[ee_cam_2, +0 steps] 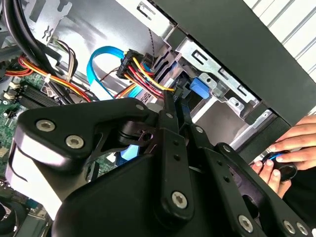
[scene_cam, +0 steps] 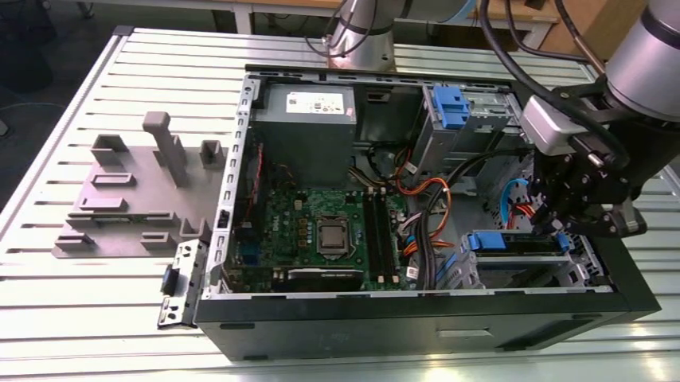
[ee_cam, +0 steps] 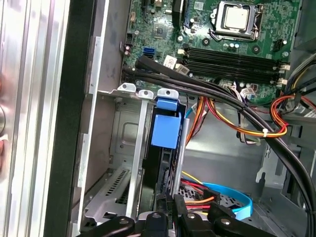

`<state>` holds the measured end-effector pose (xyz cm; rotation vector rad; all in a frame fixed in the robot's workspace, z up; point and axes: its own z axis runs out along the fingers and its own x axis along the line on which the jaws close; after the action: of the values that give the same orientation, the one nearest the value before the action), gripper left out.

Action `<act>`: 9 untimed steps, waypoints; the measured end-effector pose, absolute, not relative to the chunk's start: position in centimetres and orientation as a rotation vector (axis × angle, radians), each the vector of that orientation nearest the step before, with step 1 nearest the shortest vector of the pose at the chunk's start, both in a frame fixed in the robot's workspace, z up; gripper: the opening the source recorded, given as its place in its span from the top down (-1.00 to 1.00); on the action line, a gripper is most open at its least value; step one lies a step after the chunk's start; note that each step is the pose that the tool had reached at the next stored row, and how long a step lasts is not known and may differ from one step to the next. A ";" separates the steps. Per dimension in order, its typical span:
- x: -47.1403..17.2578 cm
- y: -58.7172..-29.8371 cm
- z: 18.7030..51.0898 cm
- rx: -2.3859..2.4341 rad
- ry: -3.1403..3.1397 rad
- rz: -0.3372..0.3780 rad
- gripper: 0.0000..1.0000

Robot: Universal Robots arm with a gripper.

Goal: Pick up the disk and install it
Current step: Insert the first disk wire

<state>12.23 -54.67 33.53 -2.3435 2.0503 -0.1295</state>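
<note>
Disk [scene_cam: 517,243] sits in the drive cage at the computer case's [scene_cam: 425,318] front corner, on the exterior view's right, blue carrier tab [ee_cam: 166,129] facing the motherboard [scene_cam: 318,231]. Gripper [scene_cam: 568,227] hangs directly over its far end, just above or touching; can't tell. Fingers look closed together, nothing visibly clamped. Power supply [scene_cam: 308,107] carries a white sticker, text unreadable. A person's hand [ee_cam_2: 289,148] rests outside the case.

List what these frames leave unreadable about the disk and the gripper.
- Disk: stands edge-on in its bay in the first wrist view; label and connector hidden.
- Gripper: its body blocks the fingertips in the exterior view.
- Hand: cut off by the edge in the second wrist view.
</note>
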 end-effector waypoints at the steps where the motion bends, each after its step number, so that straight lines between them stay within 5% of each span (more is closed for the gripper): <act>1: 12.2 -54.7 33.5 -2.336 2.059 -0.131 0.65; 9: 12.1 -54.7 33.4 -2.283 2.119 -0.134 0.65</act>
<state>12.07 -54.70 33.44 -2.2826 2.1186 -0.1337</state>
